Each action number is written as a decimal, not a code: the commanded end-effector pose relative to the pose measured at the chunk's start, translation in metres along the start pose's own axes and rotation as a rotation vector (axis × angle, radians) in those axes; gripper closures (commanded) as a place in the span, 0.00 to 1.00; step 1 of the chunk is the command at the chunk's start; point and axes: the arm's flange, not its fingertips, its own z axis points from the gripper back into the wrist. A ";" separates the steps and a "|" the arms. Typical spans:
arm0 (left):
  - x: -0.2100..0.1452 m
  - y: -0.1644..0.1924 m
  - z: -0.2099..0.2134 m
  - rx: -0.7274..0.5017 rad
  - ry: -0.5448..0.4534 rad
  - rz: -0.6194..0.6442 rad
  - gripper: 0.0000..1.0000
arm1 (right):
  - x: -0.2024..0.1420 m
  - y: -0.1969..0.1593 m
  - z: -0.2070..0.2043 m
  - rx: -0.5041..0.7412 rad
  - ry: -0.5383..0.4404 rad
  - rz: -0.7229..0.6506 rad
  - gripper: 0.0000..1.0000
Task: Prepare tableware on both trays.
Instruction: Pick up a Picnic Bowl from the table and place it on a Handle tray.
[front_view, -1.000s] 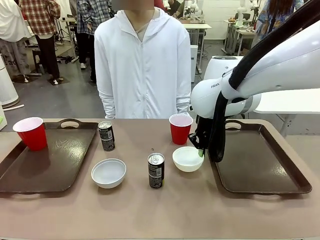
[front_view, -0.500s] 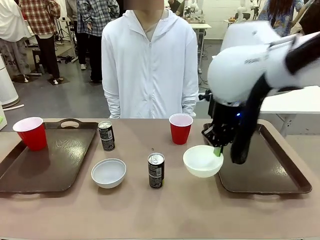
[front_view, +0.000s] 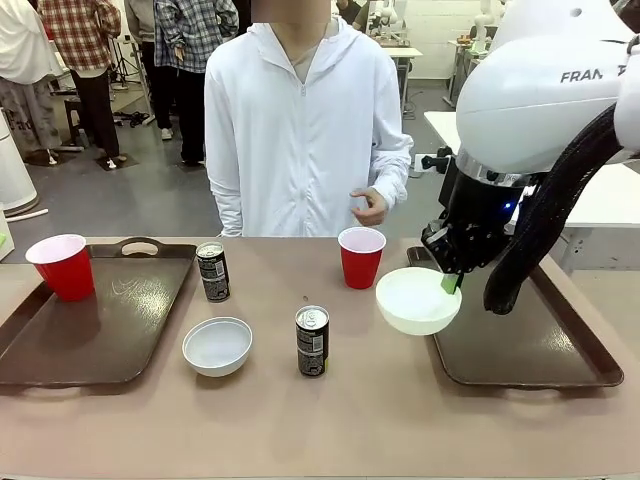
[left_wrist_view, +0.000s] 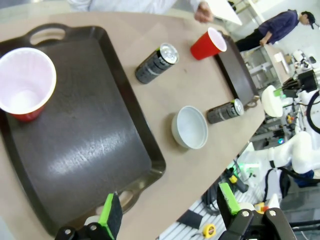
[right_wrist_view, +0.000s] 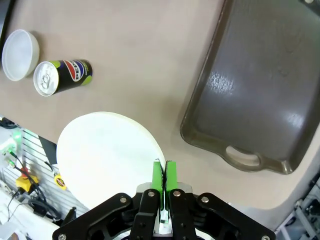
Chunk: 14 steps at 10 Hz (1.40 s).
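My right gripper (front_view: 452, 283) is shut on the rim of a white bowl (front_view: 417, 300) and holds it in the air over the left edge of the right tray (front_view: 530, 345). In the right wrist view the green pads (right_wrist_view: 164, 177) pinch the bowl's rim (right_wrist_view: 107, 155), with the tray (right_wrist_view: 260, 90) below. A red cup (front_view: 62, 266) stands on the left tray (front_view: 100, 340). On the table sit a second bowl (front_view: 217, 345), two black cans (front_view: 211, 271) (front_view: 312, 341) and another red cup (front_view: 361, 257). My left gripper (left_wrist_view: 169, 207) hangs open off to the side of the left tray (left_wrist_view: 85, 145).
A person in a white hoodie (front_view: 300, 130) stands at the far side with one hand (front_view: 370, 208) raised near the waist. Bare tabletop (front_view: 330, 420) lies along the near edge in front of both trays.
My right arm has lifted the white bowl off the table and carried it up and to the right, toward the right tray. The person's hand has come up.
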 end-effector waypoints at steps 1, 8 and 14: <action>0.000 0.000 0.002 -0.013 -0.009 -0.004 0.00 | -0.001 -0.002 0.005 0.001 -0.012 -0.015 0.96; 0.000 0.000 0.002 -0.013 -0.009 -0.004 0.00 | 0.016 -0.204 0.006 0.038 -0.162 -0.162 0.96; 0.000 0.000 0.002 -0.013 -0.009 -0.004 0.00 | -0.023 -0.193 -0.008 -0.067 -0.075 -0.329 0.96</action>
